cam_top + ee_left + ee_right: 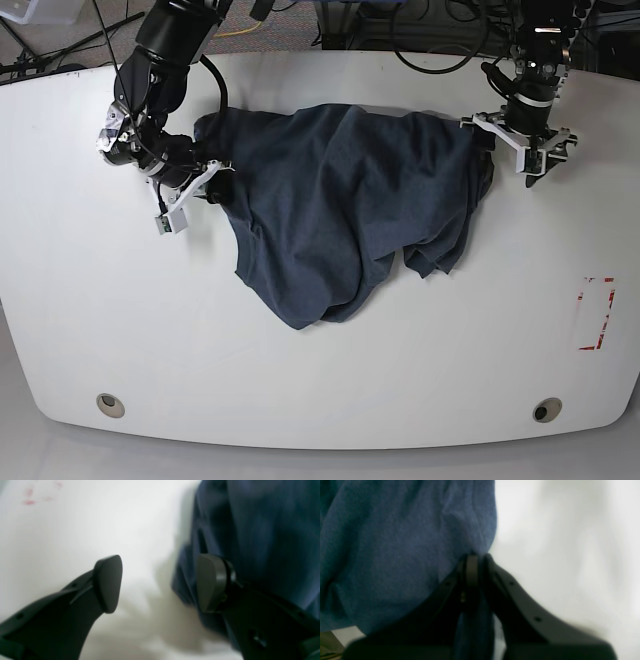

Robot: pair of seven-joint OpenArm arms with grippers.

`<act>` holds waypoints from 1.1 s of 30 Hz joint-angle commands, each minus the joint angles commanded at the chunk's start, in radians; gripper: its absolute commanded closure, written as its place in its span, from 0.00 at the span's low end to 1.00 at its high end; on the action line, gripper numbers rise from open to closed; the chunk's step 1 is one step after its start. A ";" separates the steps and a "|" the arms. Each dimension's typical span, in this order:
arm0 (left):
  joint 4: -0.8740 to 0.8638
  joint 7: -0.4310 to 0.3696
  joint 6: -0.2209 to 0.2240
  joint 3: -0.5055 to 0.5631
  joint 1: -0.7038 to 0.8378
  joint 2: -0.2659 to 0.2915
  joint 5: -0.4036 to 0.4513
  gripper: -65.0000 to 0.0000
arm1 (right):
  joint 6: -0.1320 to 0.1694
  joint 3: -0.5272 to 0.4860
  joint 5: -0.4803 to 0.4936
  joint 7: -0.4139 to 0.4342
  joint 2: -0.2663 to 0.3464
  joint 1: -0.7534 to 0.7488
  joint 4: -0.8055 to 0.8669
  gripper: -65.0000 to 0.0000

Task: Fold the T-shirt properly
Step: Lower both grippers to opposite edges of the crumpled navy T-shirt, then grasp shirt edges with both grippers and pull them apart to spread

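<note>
The T-shirt (340, 210) is dark slate-blue and lies crumpled across the middle of the white table (320, 390), with no lettering showing. My right gripper (215, 188) is at the shirt's left edge in the base view. In the right wrist view this gripper (479, 556) is shut on a fold of the T-shirt (395, 542), and cloth hangs between its fingers. My left gripper (520, 155) hovers at the shirt's right edge. The left wrist view shows that gripper (158, 575) open, one pad (210, 582) against the T-shirt (262, 530), the other over bare table.
A red tape outline (597, 313) marks the table at the right. Two round holes (111, 404) (545, 410) sit near the front edge. Cables and gear crowd the floor behind the table's far edge (400, 45).
</note>
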 joint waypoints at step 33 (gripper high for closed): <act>0.072 0.161 -0.152 -0.041 -0.152 0.002 0.130 0.98 | 0.000 -0.002 -0.003 0.005 0.117 0.222 0.075 0.99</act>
